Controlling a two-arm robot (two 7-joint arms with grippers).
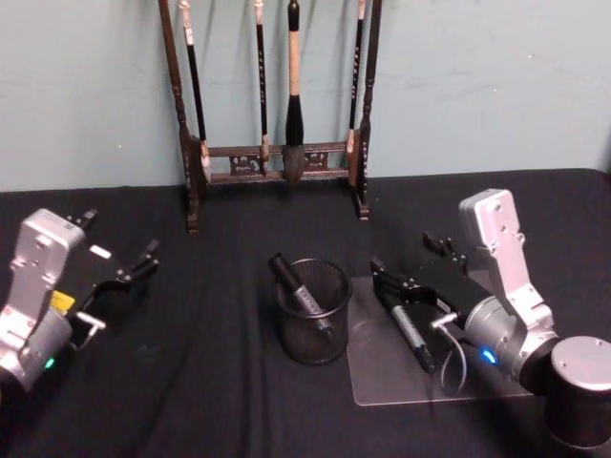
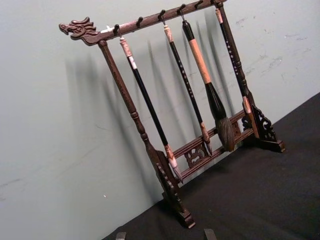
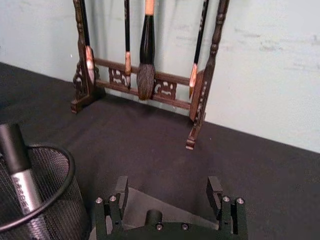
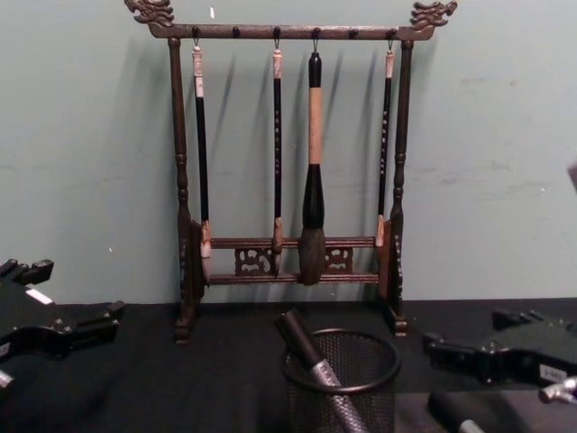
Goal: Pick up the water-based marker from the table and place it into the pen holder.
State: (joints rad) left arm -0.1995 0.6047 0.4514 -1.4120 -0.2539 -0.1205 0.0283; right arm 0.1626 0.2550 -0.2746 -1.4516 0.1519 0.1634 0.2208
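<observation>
The right gripper, jaws apart, sits seemingly above the far end of the marker; centre it over the barrel before closing. The left gripper idles, likewise spread.

Silver-grey wrist casings, black fingers: left hand, green lamp at eight o'clock; right hand, blue lamp at four o'clock.

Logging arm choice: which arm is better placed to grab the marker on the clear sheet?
Right: the right tool, open, is beside the marker; the left tool sits beyond the pen holder.
</observation>
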